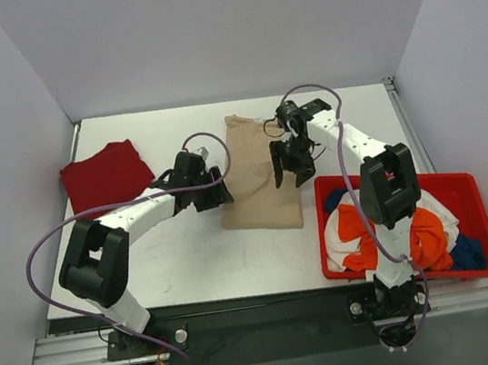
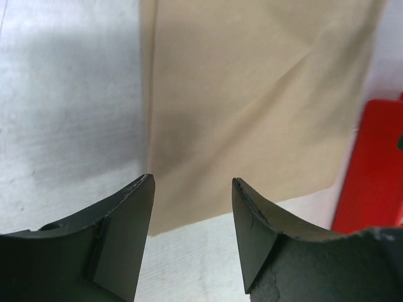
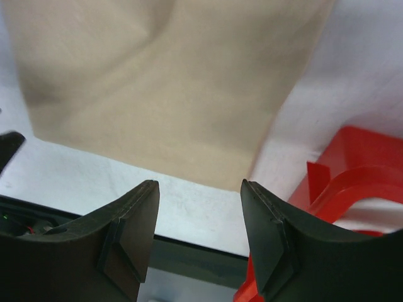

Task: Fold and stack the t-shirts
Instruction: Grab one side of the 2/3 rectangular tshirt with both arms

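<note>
A beige t-shirt (image 1: 257, 176) lies folded into a long strip mid-table; it also shows in the left wrist view (image 2: 252, 100) and the right wrist view (image 3: 170, 88). A folded dark red t-shirt (image 1: 107, 174) lies at the far left. Orange, white and blue t-shirts (image 1: 417, 235) are bunched in the red bin (image 1: 481, 202). My left gripper (image 1: 223, 191) is open and empty at the beige shirt's left edge (image 2: 192, 189). My right gripper (image 1: 287, 174) is open and empty above the shirt's right side (image 3: 198, 189).
The red bin stands at the table's front right, close to the beige shirt's right edge, and shows in both wrist views (image 2: 371, 170) (image 3: 340, 182). The table's front edge (image 3: 189, 242) shows below the right gripper. White walls enclose the back and sides.
</note>
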{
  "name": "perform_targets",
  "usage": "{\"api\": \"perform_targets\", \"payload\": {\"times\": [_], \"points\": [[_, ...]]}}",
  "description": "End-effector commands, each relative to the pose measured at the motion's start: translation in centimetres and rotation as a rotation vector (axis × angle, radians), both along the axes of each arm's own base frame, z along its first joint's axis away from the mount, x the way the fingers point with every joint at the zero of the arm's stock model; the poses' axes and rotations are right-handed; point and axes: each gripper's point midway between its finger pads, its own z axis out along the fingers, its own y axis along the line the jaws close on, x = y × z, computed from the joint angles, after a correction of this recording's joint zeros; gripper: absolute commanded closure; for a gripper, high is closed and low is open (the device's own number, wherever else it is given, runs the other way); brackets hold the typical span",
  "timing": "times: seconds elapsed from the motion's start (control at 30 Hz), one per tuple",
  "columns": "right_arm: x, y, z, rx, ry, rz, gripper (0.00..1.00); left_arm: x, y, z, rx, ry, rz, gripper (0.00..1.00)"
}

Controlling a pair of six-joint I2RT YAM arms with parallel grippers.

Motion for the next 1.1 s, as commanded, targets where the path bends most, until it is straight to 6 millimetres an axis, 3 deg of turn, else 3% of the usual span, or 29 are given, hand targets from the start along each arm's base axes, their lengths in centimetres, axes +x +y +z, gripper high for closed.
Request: {"api": "perform_targets", "payload": {"times": [0.0,0.03,0.23,0.4,1.07], "points": [[-3.0,-0.2,-0.1,-0.01,0.031,0.01,0.45,-0.1,1.1,0.6,0.037,-0.055,0.006,0.37],[-4.7,-0.5,-1.1,-0.025,0.066,0.01,0.45,-0.4,1.7,0.4,0.058,-0.053,0.015,0.38],[-8.8,-1.5,-4.0,-0.078,0.127,0.006,0.47,-1.6,2.8,-0.7,0.095,-0.013,0.036,0.37],[-9.6,-1.8,-4.9,-0.094,0.14,-0.002,0.48,-2.8,3.1,-1.9,0.099,0.036,0.043,0.38],[-11.2,-3.2,-7.2,-0.19,0.18,-0.017,0.48,-6.8,1.0,-6.2,0.067,0.209,-0.032,0.51]]}}
